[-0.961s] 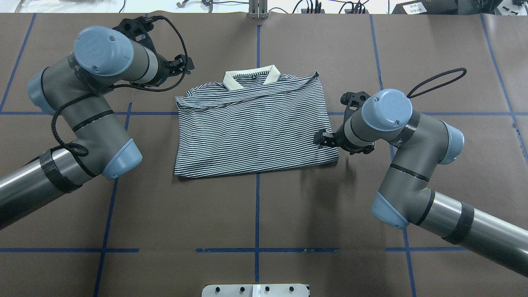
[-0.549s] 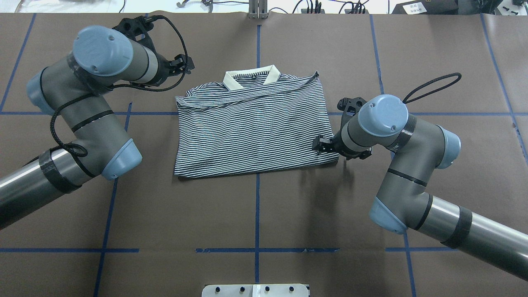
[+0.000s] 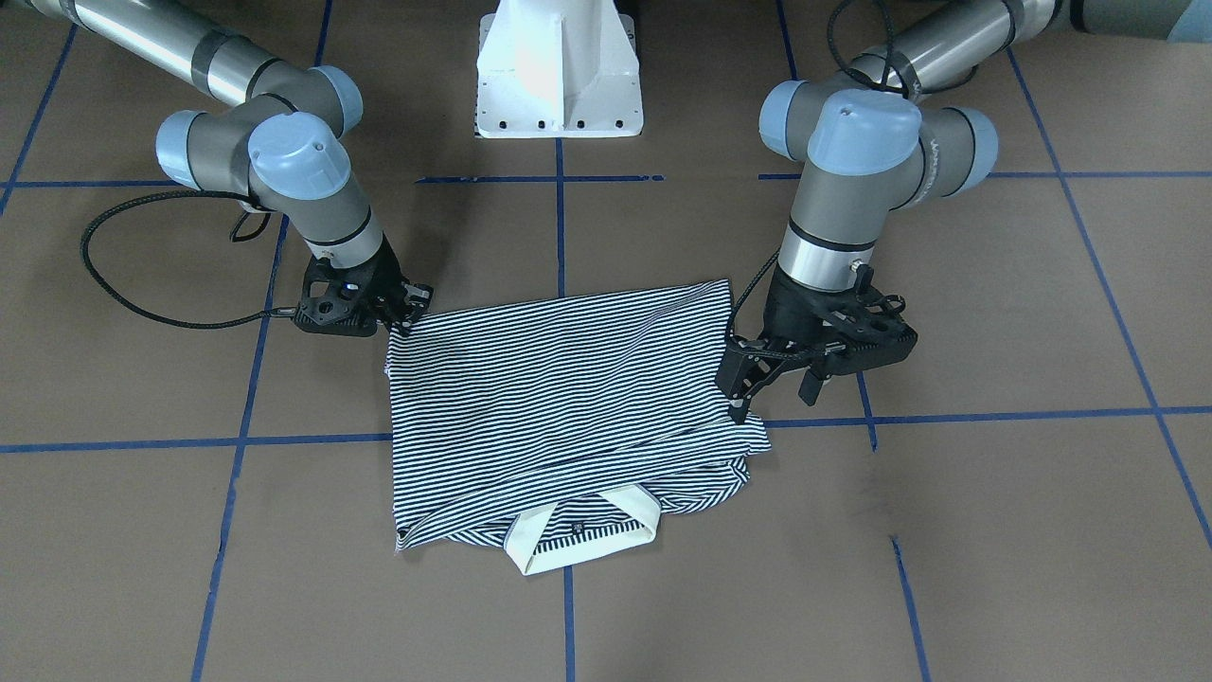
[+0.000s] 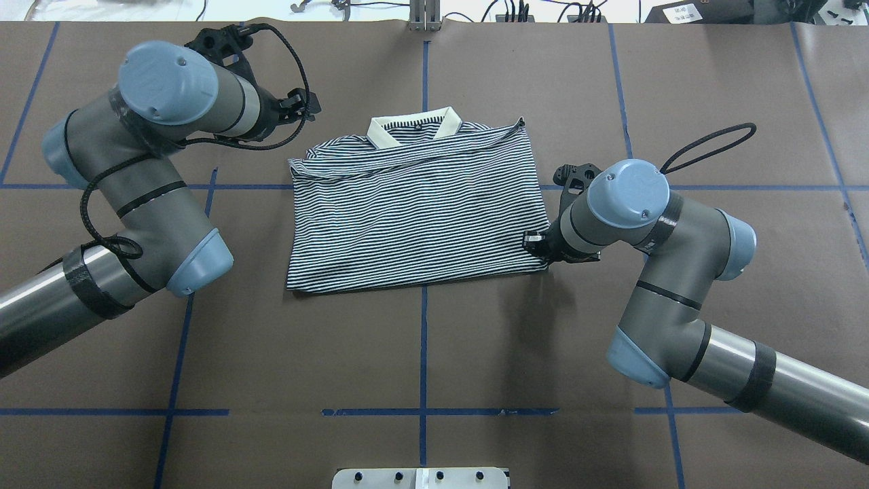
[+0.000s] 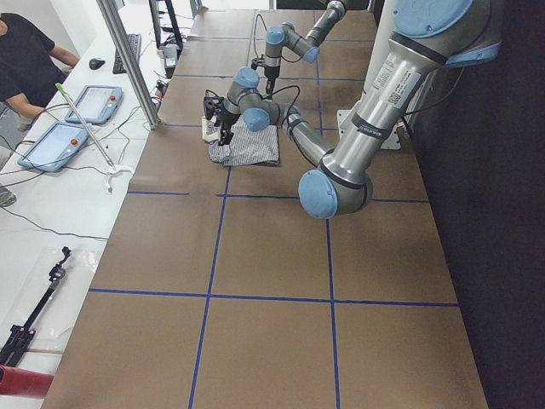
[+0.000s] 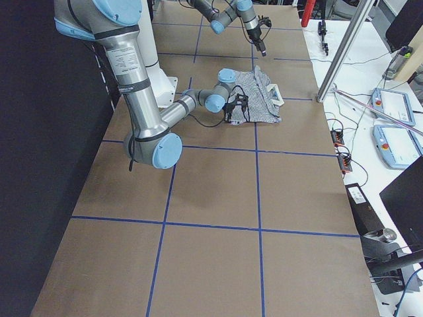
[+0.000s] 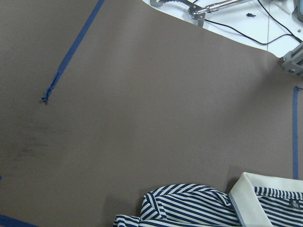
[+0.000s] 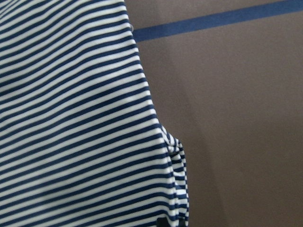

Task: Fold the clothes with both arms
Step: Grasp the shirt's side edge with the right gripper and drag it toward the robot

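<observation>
Shirt (image 4: 414, 210) lies flat in the middle of the surface (image 4: 421, 353), folded into a rough rectangle, with its collar (image 4: 413, 130) on the side away from my base. I judge the step in hand to be taking hold of the near right corner (image 3: 402, 336) to drag and turn the shirt on the surface. To do it well, my right tool (image 4: 536, 243) should pinch every layer at that corner, not just the top one, and stay low against the surface. My left tool (image 3: 772, 379) needs no hold for this; my right tool alone drags the cloth. My right tool sits right at that corner, touching or just over the cloth. Whether it is clenched on the cloth I cannot tell. My left tool hangs above the surface beside the shirt's far left shoulder, fingers spread and grasping nothing.
</observation>
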You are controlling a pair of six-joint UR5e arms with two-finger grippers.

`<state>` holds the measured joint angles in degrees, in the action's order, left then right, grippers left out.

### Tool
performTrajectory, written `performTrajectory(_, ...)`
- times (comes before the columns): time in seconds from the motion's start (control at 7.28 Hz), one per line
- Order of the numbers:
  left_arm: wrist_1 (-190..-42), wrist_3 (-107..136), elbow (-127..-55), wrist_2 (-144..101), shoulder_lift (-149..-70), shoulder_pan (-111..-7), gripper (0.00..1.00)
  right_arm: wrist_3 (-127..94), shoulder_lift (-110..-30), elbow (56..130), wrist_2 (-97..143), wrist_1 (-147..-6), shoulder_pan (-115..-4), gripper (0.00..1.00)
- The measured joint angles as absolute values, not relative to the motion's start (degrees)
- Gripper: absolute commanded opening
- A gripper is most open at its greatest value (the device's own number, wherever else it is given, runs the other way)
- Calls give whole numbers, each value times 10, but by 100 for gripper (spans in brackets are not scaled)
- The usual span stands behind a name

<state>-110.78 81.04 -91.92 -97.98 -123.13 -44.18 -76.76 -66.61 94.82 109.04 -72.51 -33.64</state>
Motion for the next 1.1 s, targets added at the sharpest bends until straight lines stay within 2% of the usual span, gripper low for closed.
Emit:
performTrajectory(0.27,-1108,810,-920,-980,-1232,-441,100,-767,-680,973,1093,-727,-337,0)
performTrajectory(0.55,-1108,810,-924,-980,-1232,-441,100,-768,-726,1032,1117,-737,-324,0)
performTrajectory(1.1,-1057,810,-975,-981,-1233,-434,100,-798,-913,1191,1189,-740,-222,0)
